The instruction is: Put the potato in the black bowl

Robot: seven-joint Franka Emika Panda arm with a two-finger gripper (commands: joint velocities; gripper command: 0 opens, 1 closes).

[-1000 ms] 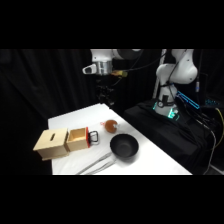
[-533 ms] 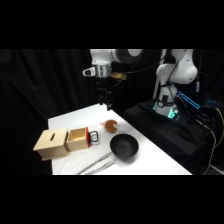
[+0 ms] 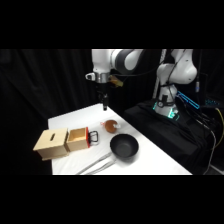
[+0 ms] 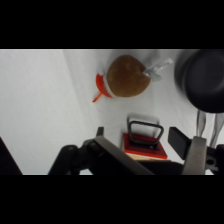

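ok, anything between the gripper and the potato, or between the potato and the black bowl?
Nothing visible. The gripper hangs above the potato with only air below it. From potato to black bowl there is only bare white table. The wooden boxes and tongs lie off to the side.

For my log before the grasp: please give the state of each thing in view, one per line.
potato: on the table, not held, outside the bowl
black bowl: upright, empty
gripper: above the table, holding nothing
metal tongs: lying flat beside the bowl
two wooden boxes: side by side on the table
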